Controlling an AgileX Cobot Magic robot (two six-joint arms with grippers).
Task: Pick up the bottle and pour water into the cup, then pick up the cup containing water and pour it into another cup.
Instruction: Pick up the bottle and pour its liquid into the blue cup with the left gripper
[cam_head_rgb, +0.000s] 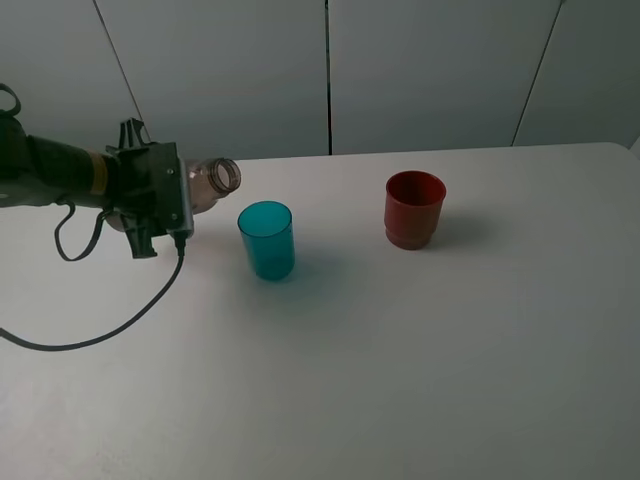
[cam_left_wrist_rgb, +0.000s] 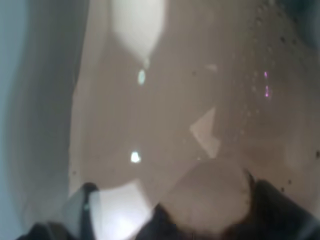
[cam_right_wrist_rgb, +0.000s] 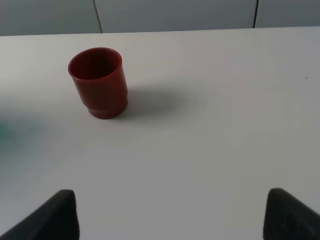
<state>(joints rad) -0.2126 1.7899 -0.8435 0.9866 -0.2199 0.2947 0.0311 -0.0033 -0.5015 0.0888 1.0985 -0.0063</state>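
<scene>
**Uncapped bottle tipped toward the teal tumbler**

The left gripper (cam_head_rgb: 185, 205) carries the clear plastic bottle (cam_head_rgb: 215, 180) above the desk (cam_head_rgb: 420, 380), its fingers clenched on the bottle's body. The bottle lies nearly level, and its open threaded mouth points toward the teal tumbler (cam_head_rgb: 266, 240) from just beside and above the rim. No stream of water can be made out, nor can the tumbler's fill.

In the left wrist view the bottle's tinted wall (cam_left_wrist_rgb: 165, 125) fills the frame, speckled with fine droplets. The red cup (cam_head_rgb: 414, 208) stands upright, well apart from the tumbler. The right gripper (cam_right_wrist_rgb: 170, 220) hovers with fingers spread and empty, facing the red cup (cam_right_wrist_rgb: 97, 82).

Handling, by judgement: the bottle looks thin-walled and light, so it will likely yield to a hard squeeze, and a wet wall may slip. A mid-body hold suits it. The tumbler is smooth, tapered and easily tipped, and is best taken round its side wall below the rim.
</scene>
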